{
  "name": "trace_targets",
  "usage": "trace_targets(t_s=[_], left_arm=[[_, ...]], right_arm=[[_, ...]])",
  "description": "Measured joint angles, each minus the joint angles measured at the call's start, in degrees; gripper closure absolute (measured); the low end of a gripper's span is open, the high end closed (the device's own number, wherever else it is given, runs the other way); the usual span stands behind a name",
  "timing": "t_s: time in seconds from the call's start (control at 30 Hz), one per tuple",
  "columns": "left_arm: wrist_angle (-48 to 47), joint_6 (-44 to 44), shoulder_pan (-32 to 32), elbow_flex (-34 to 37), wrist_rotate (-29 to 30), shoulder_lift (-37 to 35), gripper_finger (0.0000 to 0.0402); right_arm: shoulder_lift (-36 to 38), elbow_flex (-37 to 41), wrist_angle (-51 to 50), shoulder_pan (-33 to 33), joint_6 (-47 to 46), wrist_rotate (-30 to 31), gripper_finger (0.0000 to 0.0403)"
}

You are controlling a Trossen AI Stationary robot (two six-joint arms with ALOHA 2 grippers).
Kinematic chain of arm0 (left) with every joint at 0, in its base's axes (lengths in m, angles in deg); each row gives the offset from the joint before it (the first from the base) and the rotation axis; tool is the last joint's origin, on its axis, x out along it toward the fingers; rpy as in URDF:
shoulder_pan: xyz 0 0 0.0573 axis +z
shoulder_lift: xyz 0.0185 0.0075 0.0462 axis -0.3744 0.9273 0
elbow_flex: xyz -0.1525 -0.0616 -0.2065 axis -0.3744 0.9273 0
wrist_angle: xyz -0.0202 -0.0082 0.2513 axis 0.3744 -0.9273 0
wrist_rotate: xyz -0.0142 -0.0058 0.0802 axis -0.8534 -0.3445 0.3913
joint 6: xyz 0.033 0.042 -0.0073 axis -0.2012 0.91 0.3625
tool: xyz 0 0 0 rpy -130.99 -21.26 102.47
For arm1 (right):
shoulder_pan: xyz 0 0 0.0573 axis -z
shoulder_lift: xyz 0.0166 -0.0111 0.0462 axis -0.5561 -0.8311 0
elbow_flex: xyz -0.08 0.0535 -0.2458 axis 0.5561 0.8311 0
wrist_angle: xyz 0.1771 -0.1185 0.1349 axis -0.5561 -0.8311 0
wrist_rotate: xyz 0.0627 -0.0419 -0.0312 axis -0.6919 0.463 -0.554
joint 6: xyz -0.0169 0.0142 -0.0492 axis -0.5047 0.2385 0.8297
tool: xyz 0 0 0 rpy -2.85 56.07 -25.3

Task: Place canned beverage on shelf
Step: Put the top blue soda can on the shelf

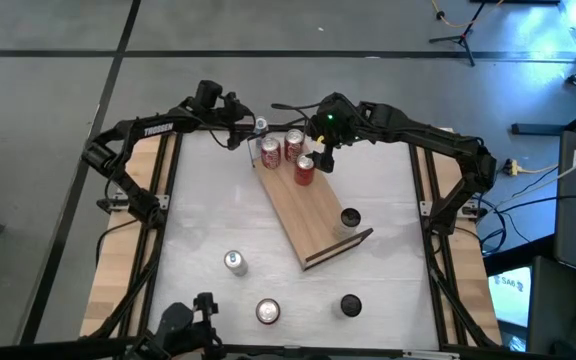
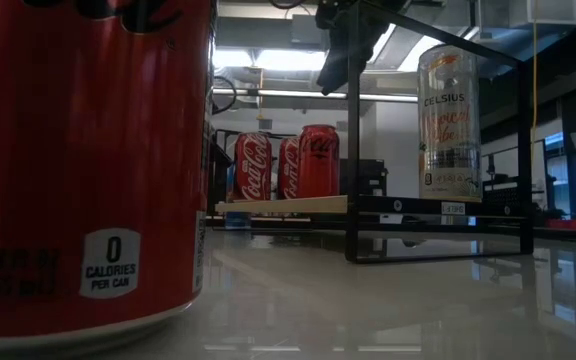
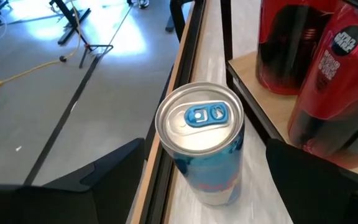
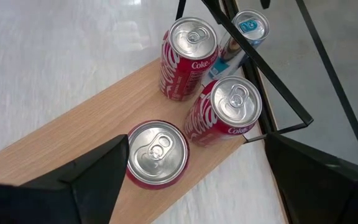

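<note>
The shelf (image 1: pixel 313 215), a light-wood board with black wire rails, lies slantwise on the white table. Three red cans (image 4: pixel 191 56) (image 4: pixel 229 112) (image 4: pixel 157 152) stand on its far end. A blue-and-silver can (image 3: pixel 201 143) stands on the table at the far edge, beside the shelf's rail. My left gripper (image 3: pixel 205 144) (image 1: pixel 246 130) is open, a finger on either side of this can, apart from it. My right gripper (image 4: pixel 197 143) (image 1: pixel 323 152) is open above the red cans. My right gripper: the fingertips are some way above the red can nearest them, which stands upright on the board. They do not touch it. My left gripper touches nothing.
A tall Celsius can (image 2: pixel 450 120) stands by the shelf's near end. A dark-topped can (image 1: pixel 349 218) is at that end in the high view. Three more cans (image 1: pixel 234 262) (image 1: pixel 268 311) (image 1: pixel 350 305) stand on the table's near part. Black frame rails run along both table sides.
</note>
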Motion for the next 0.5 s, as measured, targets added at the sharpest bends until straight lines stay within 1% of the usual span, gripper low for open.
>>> trace_targets(t_s=[0.13, 0.3, 0.5], left_arm=[[0.3, 0.0, 0.0, 0.0, -0.1, 0.3, 0.0079], [1.3, -0.4, 0.0, 0.0, 0.2, 3.0, 0.0079], [4.5, -1.3, -0.1, 0.0, -0.8, 3.6, 0.0079]], right_arm=[[0.0, 0.0, 0.0, 0.0, 0.0, 0.0, 0.0033], [0.0, 0.0, 0.0, 0.0, 0.0, 0.0, 0.0033], [0.0, 0.0, 0.0, 0.0, 0.0, 0.0, 0.0033]])
